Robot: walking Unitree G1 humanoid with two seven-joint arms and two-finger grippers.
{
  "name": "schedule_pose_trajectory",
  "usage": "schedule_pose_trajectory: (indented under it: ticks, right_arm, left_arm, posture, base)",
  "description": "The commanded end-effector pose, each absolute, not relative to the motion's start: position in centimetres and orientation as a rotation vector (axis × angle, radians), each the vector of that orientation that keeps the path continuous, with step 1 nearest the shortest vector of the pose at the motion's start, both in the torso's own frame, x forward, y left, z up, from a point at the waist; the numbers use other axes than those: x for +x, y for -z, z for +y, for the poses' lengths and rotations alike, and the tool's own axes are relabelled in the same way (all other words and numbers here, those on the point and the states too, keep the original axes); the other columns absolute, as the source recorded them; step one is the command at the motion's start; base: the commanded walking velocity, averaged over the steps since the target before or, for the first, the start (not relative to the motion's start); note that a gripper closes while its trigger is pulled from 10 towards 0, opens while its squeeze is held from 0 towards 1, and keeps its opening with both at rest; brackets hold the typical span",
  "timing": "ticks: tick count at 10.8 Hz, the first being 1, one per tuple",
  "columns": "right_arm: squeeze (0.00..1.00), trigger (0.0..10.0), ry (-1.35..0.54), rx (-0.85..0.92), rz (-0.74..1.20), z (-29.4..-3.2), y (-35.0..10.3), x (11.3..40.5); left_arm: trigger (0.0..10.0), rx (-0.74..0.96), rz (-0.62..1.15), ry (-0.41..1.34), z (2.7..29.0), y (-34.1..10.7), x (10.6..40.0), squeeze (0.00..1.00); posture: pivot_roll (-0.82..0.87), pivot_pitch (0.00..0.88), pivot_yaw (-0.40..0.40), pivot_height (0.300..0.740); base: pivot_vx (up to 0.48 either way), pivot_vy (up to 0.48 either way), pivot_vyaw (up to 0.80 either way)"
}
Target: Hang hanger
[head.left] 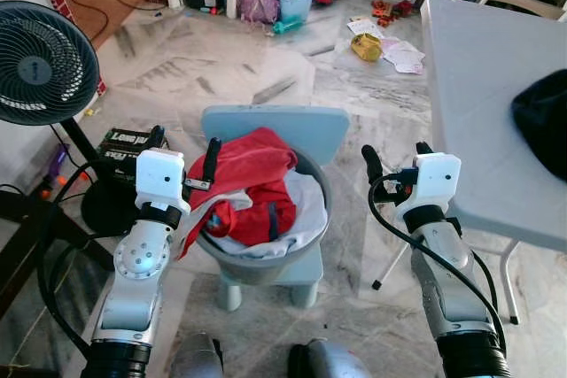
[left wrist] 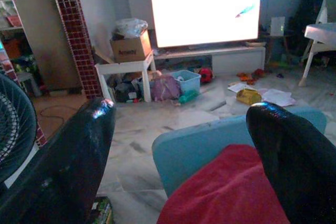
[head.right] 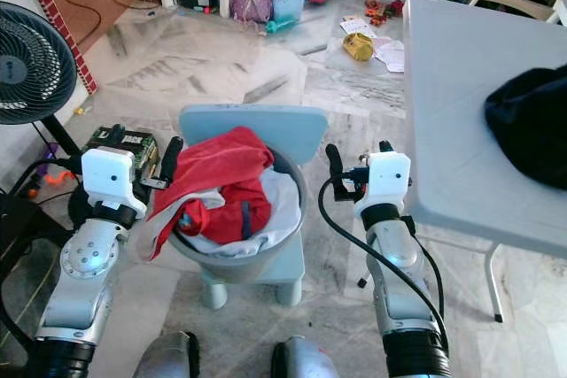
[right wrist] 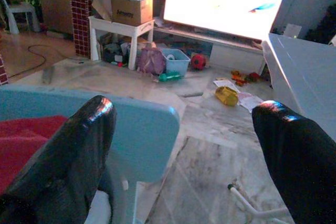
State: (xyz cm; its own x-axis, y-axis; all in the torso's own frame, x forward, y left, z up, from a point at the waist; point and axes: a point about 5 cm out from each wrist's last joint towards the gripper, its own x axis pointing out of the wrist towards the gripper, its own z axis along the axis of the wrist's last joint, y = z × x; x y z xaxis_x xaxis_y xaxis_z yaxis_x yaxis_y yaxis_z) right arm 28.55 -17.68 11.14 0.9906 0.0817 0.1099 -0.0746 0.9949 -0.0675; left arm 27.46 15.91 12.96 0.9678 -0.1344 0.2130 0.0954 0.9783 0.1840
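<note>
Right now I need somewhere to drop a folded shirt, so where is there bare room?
The white table beside the right gripper is bare from its near edge up to the dark cloth. The marble floor beyond the blue chair is open too. The basket by the left gripper is crammed with clothes.

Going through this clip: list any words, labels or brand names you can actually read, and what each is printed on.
"Lone..." in white letters, the rest cut off by the left gripper: on the dark box on the floor by the fan.
Print on the cardboard box on the white side table: too blurred to read.
</note>
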Motion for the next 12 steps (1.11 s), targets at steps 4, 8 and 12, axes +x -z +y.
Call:
schedule_pose_trajectory:
  ticks: [4, 8, 12]
  right_arm:
    - [0.0, 10.0, -0.077, -0.073, -0.119, -17.9, -11.3, 28.4]
    - [0.0, 10.0, -0.084, -0.068, -0.094, -18.1, -10.7, 27.6]
    - [0.0, 10.0, -0.122, -0.06, -0.017, -17.6, -8.8, 24.6]
  left_arm:
    - [10.0, 0.18, -0.229, 0.129, 15.7, -13.0, 27.4, 0.0]
    - [10.0, 0.175, -0.197, 0.096, 16.2, -12.2, 27.2, 0.0]
    - [10.0, 0.193, -0.088, 0.074, 17.1, -10.0, 26.5, 0.0]
  posture:
    - [0.02, 0.161, -0.07, 0.74]
    - [0.01, 0.165, -0.077, 0.74]
    - [0.01, 0.185, -0.083, 0.74]
  base:
    - [0.0, -0.286, 0.0]
    - [0.0, -0.159, 0.0]
    - [0.0, 0.0, 0.0]
